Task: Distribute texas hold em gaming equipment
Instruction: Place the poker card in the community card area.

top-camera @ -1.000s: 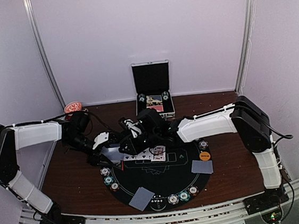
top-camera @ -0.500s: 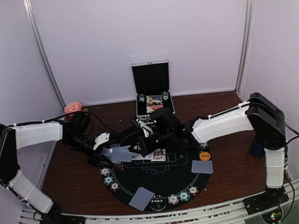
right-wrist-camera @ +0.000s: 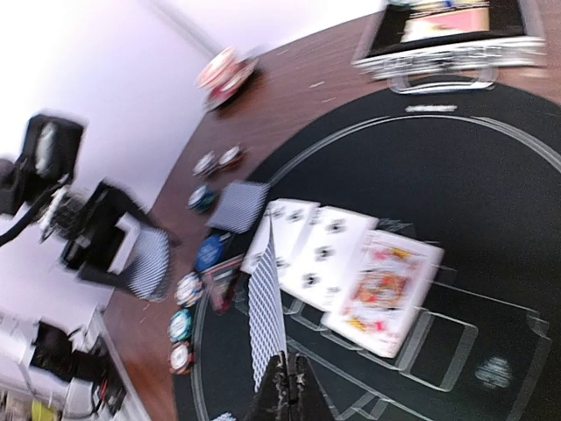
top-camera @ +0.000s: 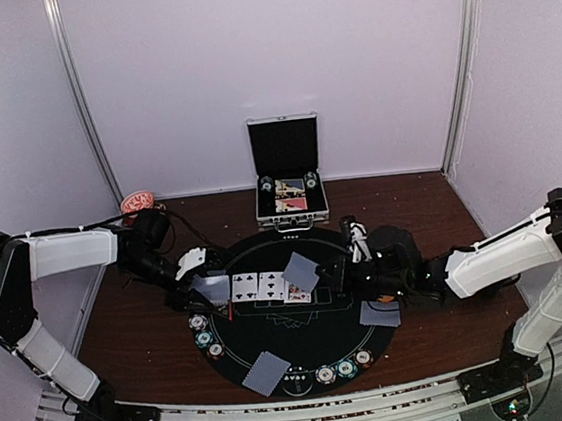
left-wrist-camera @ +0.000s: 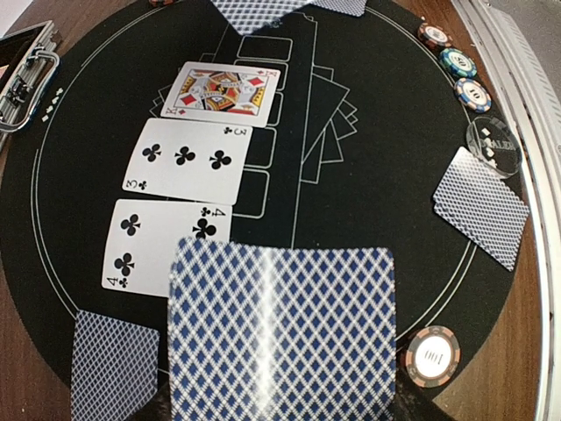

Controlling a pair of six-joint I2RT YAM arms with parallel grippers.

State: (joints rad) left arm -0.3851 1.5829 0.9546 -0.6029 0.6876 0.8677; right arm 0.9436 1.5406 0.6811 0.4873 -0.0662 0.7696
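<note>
Right jaws pinch a card (right-wrist-camera: 266,324) by its edge.

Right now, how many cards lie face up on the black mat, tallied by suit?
Clubs: 2 (four of clubs, three of clubs)
Diamonds: 1 (king of diamonds)
Total: 3

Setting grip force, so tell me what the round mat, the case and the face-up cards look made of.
Round mat: looks like black felt or rubber, matte, with printed white outlines. Case: silvery metal frame that glints, dark lining inside. Face-up cards: thin coated paper or plastic, smooth finish.
</note>
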